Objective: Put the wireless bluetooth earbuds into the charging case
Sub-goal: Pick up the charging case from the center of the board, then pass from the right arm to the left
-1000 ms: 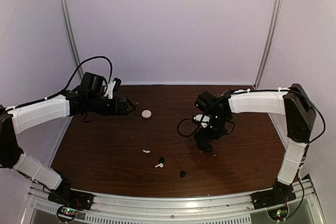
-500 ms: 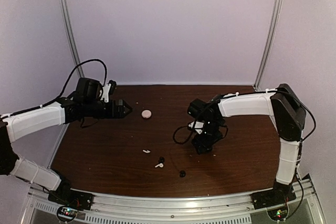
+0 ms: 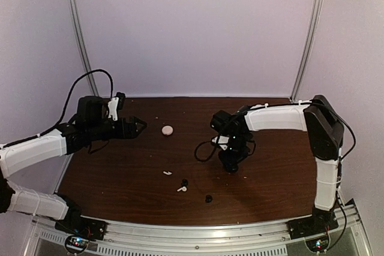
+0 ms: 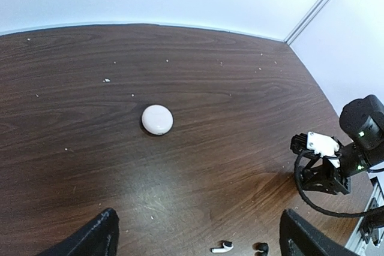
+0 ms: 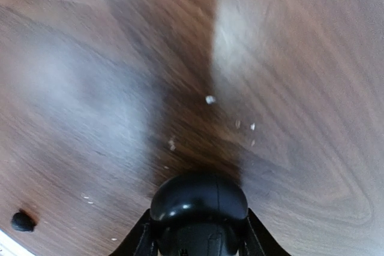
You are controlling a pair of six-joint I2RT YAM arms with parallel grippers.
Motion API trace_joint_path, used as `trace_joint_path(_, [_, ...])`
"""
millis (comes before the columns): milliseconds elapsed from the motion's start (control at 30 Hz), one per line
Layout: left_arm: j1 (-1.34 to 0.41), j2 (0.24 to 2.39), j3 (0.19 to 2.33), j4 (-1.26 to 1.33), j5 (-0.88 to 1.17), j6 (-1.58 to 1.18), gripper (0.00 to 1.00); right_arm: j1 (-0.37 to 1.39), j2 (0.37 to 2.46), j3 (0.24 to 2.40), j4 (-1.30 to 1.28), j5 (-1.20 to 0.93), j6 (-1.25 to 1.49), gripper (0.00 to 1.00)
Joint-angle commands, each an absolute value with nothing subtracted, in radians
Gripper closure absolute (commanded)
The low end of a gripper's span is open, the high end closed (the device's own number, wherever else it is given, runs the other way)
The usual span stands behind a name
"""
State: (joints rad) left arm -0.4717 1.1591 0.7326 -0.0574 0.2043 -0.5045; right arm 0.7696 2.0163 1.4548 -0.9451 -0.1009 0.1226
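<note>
Fingers (image 5: 139, 237) of your right gripper (image 3: 232, 163) pinched the glossy black oval case (image 5: 198, 199); left gripper (image 3: 141, 125) gaped empty.
Both tiny black earbuds (image 3: 184, 182) (image 3: 208, 198) lay apart from it, uninserted.

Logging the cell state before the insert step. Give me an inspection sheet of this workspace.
Surface: dark wooden table, scattered pale specks.
Job's things: charging case held in right gripper; two black earbuds loose on the table.
Clutter: pink round case; two white stemmed earbuds.
Grippers: left gripper open, empty; right shut on the case.
Cables: black cable loops at both wrists.
Surroundings: pale walls, metal uprights.
</note>
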Motion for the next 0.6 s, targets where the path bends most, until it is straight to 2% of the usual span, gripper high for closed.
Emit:
trace_joint_path(0, [-0.474,1.132,0.719,0.049,0.166,-0.514,0.06,0.729,1.997,1.530,-0.920,-0.170,0.144,0.61])
trace_joint_path(200, [-0.475,1.112,0.728,0.098,0.175,-0.523,0.06,0.665,1.913,1.645,-0.795,-0.342,0.256,0.63])
trace_joint_path(367, [-0.481,1.119,0.764,0.181,0.212,-0.520,0.06,0.629,1.845,1.729,-0.574,-0.463,0.434,0.64])
trace_joint_path(567, [-0.551,1.208,0.872,0.212,0.221,-0.487,0.08,0.623,1.787,1.668,-0.270,-0.514,0.729,0.66])
